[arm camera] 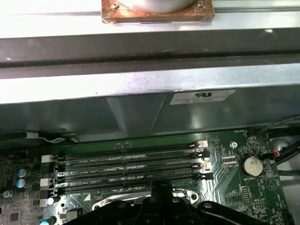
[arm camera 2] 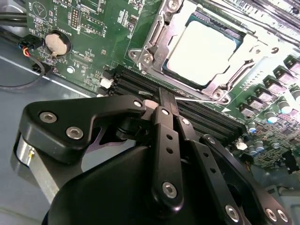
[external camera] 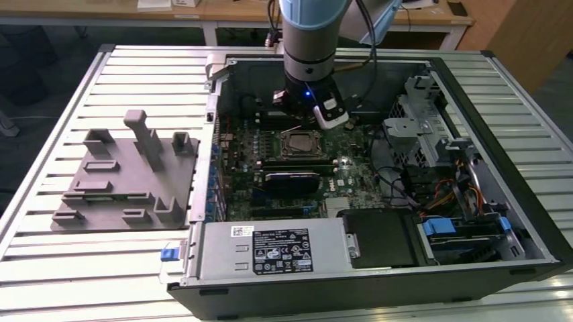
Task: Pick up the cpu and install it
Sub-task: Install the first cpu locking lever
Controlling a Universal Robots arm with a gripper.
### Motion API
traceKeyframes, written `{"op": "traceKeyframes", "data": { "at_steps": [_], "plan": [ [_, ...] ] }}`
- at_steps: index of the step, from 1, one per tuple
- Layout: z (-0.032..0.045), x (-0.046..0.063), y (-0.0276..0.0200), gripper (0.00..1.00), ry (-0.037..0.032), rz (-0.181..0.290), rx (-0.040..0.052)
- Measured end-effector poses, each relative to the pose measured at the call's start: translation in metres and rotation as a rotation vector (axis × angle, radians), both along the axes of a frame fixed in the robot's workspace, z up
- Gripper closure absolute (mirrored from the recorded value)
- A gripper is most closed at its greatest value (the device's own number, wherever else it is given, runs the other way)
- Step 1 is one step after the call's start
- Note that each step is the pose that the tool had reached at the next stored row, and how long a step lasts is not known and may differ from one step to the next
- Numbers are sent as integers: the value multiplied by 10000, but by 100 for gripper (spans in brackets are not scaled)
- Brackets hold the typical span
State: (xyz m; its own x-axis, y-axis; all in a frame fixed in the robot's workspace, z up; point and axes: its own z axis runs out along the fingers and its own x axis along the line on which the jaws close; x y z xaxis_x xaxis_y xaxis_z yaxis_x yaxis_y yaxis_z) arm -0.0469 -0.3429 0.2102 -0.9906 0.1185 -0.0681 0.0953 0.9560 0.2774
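The cpu, a flat square chip with a silvery-white top, lies inside the metal-framed socket on the green motherboard. In the exterior view the socket is in the middle of the open computer case, and my gripper hangs just behind it. In the second wrist view my gripper is shut, its black fingers pressed together over the memory slots beside the socket's edge. Nothing shows between the fingers. In the first wrist view the gripper is low over the memory slots.
A grey plastic tray with upright posts stands on the slatted table at the exterior view's left. Inside the case are the power supply, a drive cage with cables, and a coin battery. The case wall rises close behind the slots.
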Motion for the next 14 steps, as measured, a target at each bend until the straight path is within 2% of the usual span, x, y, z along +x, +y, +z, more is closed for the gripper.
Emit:
{"op": "traceKeyframes", "data": {
  "at_steps": [3,5,9,11,14],
  "plan": [
    [-9,-1,1,89,-280,-10,-50],
    [-23,-8,7,89,-402,-17,-54],
    [-47,-36,40,89,-466,-16,-90],
    [-61,-46,64,89,-495,-16,-166],
    [-79,-54,103,89,-544,-12,-342]
  ]
}}
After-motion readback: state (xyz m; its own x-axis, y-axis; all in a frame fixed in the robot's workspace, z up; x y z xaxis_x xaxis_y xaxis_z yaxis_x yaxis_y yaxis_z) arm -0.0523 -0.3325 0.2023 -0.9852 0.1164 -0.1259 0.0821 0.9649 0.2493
